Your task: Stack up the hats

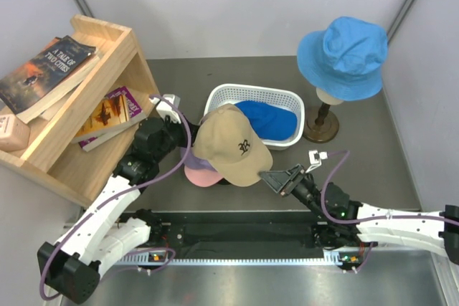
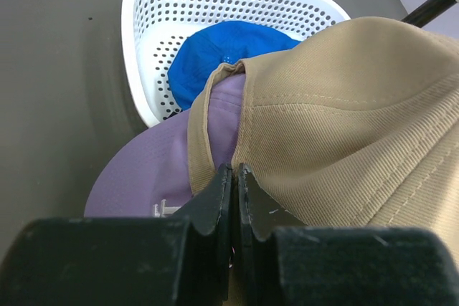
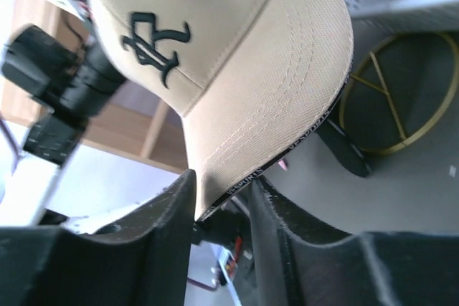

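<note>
**Ana:** Tan twill first: the tan cap point(image 1: 228, 145) hangs between both arms, over the lavender cap point(image 1: 197, 161) and pink cap point(image 1: 203, 175) on the table point(image 1: 358, 134) in front of the white basket point(image 1: 252, 95).

**Ben:** And the jaws?

**Ana:** The right gripper point(image 3: 222, 202) has its jaws narrowed onto the brim edge. The left gripper point(image 2: 234, 177) has its jaws pressed nearly together at the cap's rear edge, pinching fabric by the look of it.

**Ben:** So how would you finish the placing?

**Ana:** I'd judge it best to lower both ends evenly, crown centred over the lavender crown and brims pointing the same way. Let go only once the tan cap rests on the pile, rear first, then brim, so the soft cloth doesn't slide off.

**Ben:** Count for me.

**Ana:** Four caps show: one tan, one lavender, one pink, and one royal blue cap point(image 1: 267, 119) lying in the basket. No black or white cap is visible. One basket, two grippers.

**Ben:** Anything else?

**Ana:** One light blue bucket hat point(image 1: 344, 55) on a stand point(image 1: 321, 125), and a wooden shelf point(image 1: 107, 77) holding several books point(image 1: 46, 69).
</note>
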Robot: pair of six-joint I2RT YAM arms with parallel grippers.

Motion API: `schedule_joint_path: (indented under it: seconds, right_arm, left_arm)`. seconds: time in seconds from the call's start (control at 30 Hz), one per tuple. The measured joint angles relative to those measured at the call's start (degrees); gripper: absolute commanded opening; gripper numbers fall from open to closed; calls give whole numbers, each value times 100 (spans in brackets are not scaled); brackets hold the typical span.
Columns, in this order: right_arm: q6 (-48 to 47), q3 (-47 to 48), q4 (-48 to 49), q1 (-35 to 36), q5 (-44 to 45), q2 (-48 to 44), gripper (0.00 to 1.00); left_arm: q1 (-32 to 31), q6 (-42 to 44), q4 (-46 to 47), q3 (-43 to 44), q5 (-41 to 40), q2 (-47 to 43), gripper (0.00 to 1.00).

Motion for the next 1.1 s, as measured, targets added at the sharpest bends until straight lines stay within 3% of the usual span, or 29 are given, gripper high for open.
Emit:
schedule_joint_path:
  seconds: [0.23,0.5,0.67,0.73,0.77,0.87,1.1]
  right_arm:
    - [-245,0,356,275,501,-186,23]
    - [-507,0,977,313,719,289,39]
    - [-734,0,1405,317,778,627,39]
    - [-811,0,1561,317,789,800,31]
    - [-846,0,1620,317,791,876,19]
    - [-935,2,1805,321,793,1023,5]
    - [-1003,55,1976,354,761,748,0]
  left_arm:
    - [0,0,-26,-42,-63,-249,0]
    - [0,2,-31,-66,-94,-402,0]
    - [0,0,-31,-81,-63,-369,0]
    - [0,0,-31,-87,-48,-369,0]
    - [0,2,-31,-90,-39,-369,0]
    - [0,7,-31,-96,-22,-369,0]
    - [0,85,-28,-96,-140,-409,0]
